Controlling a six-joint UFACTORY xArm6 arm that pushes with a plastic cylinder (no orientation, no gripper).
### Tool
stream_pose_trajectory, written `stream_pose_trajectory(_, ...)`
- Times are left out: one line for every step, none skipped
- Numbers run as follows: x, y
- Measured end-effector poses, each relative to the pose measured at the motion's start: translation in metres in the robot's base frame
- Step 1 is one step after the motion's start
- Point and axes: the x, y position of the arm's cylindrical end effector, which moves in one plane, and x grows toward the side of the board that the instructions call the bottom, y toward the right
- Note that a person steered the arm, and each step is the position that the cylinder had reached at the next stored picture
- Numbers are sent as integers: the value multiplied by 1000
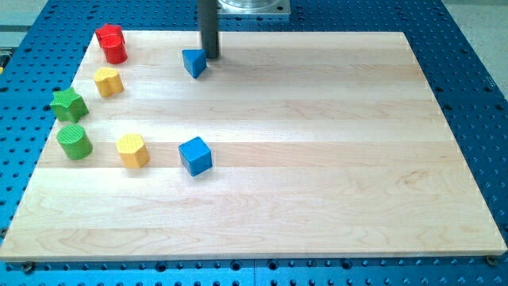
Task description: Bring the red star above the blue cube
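- Near the view's top, my tip, a dark rod end with no end effector to open or close, is seen just right of a small blue triangular block.
- At the top left corner of the wooden tabletop, the red star-shaped block is found.
- Well below, the blue cube is seen beside a yellow block.

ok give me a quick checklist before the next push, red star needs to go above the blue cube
1. Red star located, the view's top left: ok.
2. Blue cube located, lower centre-left: ok.
3. My tip at the red star: not ok, it is beside the blue triangular block.
4. Space above the cube free: ok.
5. Push path clear: cannot tell, the blue triangular block and yellow block lie close.
6. Red star already placed: not ok.
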Motion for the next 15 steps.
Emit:
stream_pose_trajectory(24, -26)
stream_pose_trajectory(38, -24)
stream_pose_trajectory(25, -30)
stream_pose_trajectory(-26, -50)
stream_pose_trajectory(-54, -52)
stream_pose_trajectory(-55, -54)
stream_pose_trajectory(-54, -62)
stream_pose_trajectory(-54, -68)
stream_pose_trajectory(-54, -71)
stream_pose_trajectory(-54, -79)
stream_pose_trajectory(-44, -77)
stream_pose_trajectory(-18, -71)
stream_pose_trajectory(12, -71)
stream_pose_trajectory(45, -73)
stream_pose_trajectory(26, -111)
